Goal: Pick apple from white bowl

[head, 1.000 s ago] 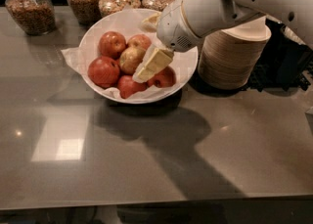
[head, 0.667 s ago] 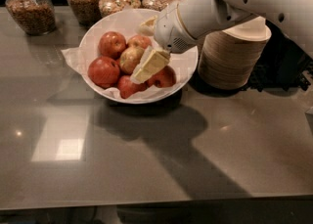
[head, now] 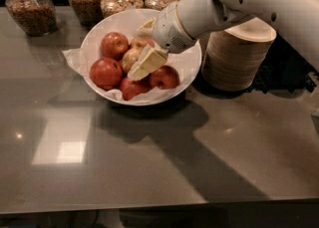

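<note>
Item count on the desk (head: 149,172):

- White bowl (head: 192,62): 1.
- Apples in the bowl: 6 visible. These are 5 dark red apples and 1 paler apple (head: 129,57).
- Glass jars along the far edge: 4.
- Stack of cream bowls (head: 239,57): 1 discernible.
- Pincer (head: 142,55): 1, positioned over the bowl, directly at the paler apple.
</note>
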`<state>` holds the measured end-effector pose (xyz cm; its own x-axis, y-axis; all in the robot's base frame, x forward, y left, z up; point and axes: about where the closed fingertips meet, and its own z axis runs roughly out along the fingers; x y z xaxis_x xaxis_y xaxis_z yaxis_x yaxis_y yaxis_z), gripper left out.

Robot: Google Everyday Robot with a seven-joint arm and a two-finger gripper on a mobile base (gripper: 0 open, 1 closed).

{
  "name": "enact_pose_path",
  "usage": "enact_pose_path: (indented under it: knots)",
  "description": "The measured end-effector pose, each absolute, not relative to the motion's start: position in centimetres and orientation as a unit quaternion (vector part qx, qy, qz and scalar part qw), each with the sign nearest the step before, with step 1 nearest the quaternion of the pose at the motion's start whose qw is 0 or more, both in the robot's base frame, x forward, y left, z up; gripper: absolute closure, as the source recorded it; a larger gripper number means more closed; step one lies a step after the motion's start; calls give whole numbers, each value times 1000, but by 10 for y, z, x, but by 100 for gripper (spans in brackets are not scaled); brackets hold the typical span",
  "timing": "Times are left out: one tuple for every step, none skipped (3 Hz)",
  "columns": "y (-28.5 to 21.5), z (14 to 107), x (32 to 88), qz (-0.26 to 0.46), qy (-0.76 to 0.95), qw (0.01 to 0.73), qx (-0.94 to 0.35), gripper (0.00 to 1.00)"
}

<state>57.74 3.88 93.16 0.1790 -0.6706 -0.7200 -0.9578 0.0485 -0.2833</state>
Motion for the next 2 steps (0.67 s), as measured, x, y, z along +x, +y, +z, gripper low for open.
enact_pose_path:
  knots:
    - [41,927,582,200,614,384,-660,30]
    - [39,918,585,222,619,382,-650,32]
